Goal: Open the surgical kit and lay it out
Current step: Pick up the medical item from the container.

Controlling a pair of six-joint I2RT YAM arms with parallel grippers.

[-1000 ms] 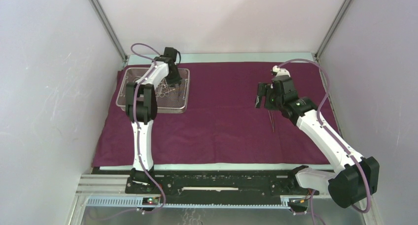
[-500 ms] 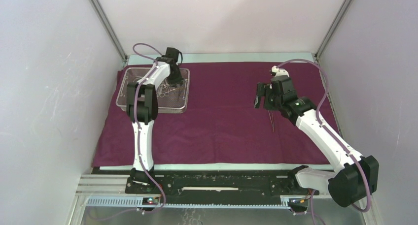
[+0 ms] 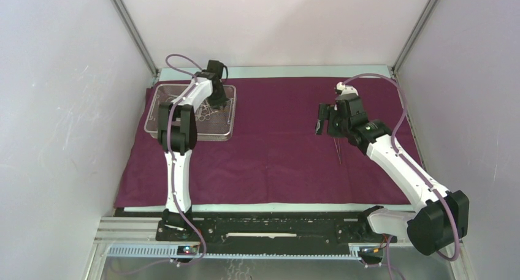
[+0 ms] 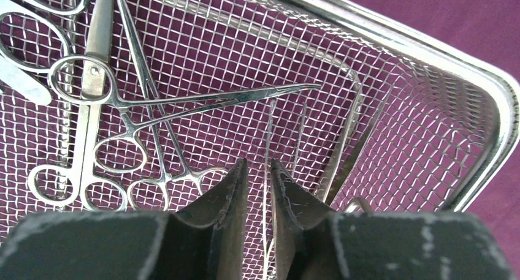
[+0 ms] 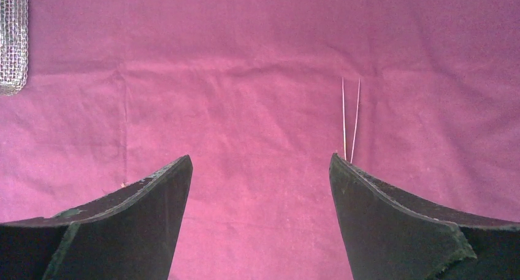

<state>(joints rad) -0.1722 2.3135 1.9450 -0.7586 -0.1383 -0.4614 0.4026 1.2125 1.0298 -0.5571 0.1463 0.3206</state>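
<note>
**Left gripper closes in on tweezers in the tray; right gripper spread over the cloth**

The maroon cloth wrap (image 3: 276, 163) lies open and flat across the table. The wire-mesh tray (image 4: 392, 36) sits on its far left part. The left arm reaches into the tray, and the left gripper (image 4: 257, 166) points down at the mesh. Its 2 fingers (image 4: 230, 194) stand nearly together, leaving only a narrow slit. One leg of the thin tweezers (image 4: 270, 139) runs through that slit, while the other leg passes behind the right-hand finger. Whether the pads actually press on the steel cannot be told.

To the left of the tweezers in the tray lie ring-handled forceps (image 4: 257, 94), with their tips pointing toward the tweezers' side of the tray. The forceps cross over scissors (image 4: 98, 29) and at least 1 more ring-handled tool.

The right gripper (image 5: 260, 157) hangs above the right half of the cloth, well apart from the tray. Its fingers are spread wide and hold nothing. A second pair of tweezers (image 5: 344, 121) lies flat on the cloth, just beyond the right-hand fingertip.
</note>
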